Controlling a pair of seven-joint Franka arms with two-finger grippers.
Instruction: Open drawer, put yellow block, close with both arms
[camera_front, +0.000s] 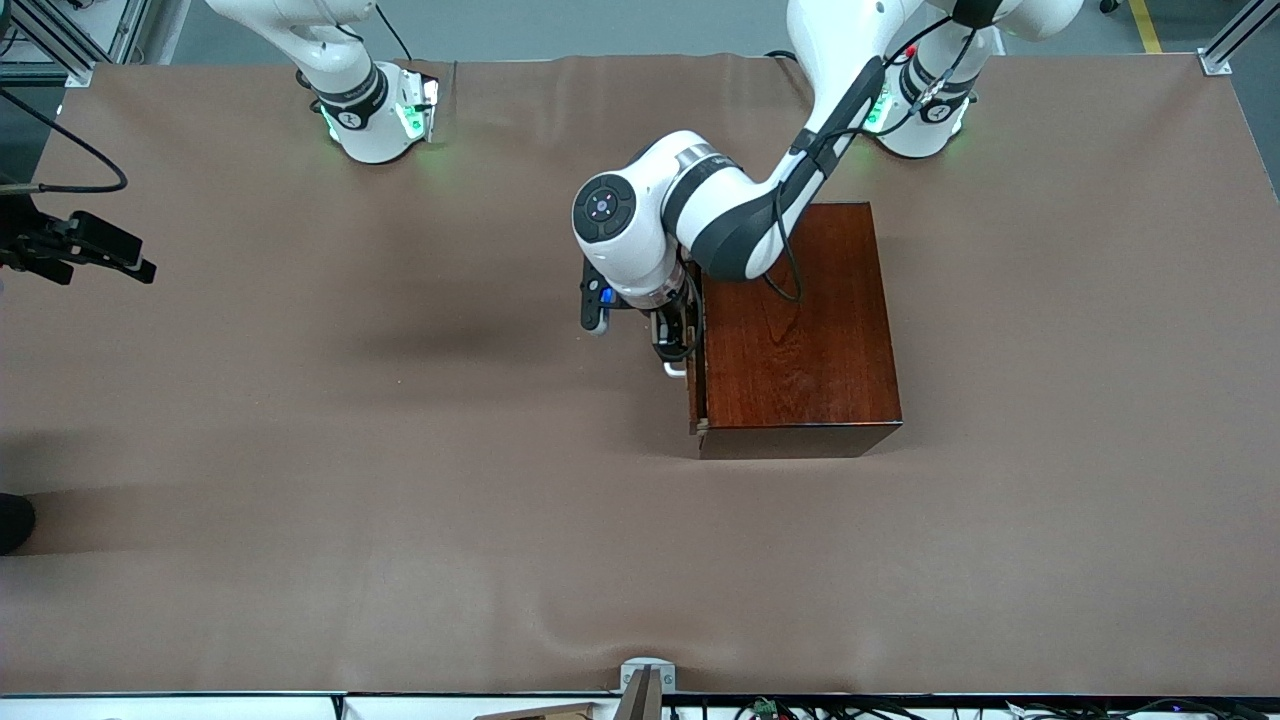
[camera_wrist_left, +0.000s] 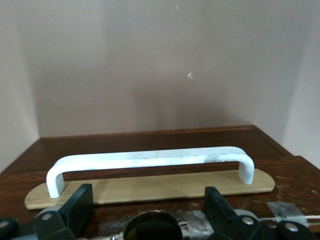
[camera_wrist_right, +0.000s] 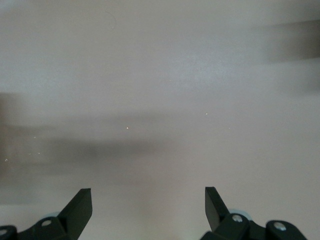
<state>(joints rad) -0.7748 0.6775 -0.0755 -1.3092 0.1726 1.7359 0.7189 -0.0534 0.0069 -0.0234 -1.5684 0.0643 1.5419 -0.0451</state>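
Observation:
The dark mahogany box (camera_front: 800, 320) stands mid-table, toward the left arm's end. Its drawer front (camera_front: 695, 385) faces the right arm's end and sits almost flush with the box. My left gripper (camera_front: 672, 345) is right at that front. In the left wrist view the left gripper (camera_wrist_left: 148, 192) is open, and the white bar handle (camera_wrist_left: 150, 157) lies just past its fingertips (camera_wrist_left: 82, 195), running from one finger toward the other. My right gripper (camera_wrist_right: 148, 192) is open and holds nothing over bare mat at the right arm's end (camera_front: 140, 258). The yellow block is out of view.
A brown mat (camera_front: 400, 450) covers the whole table. A small metal bracket (camera_front: 645, 675) sits at the table edge nearest the front camera. A dark object (camera_front: 15, 522) pokes in at the right arm's end. The arm bases (camera_front: 375, 115) stand along the table's robot edge.

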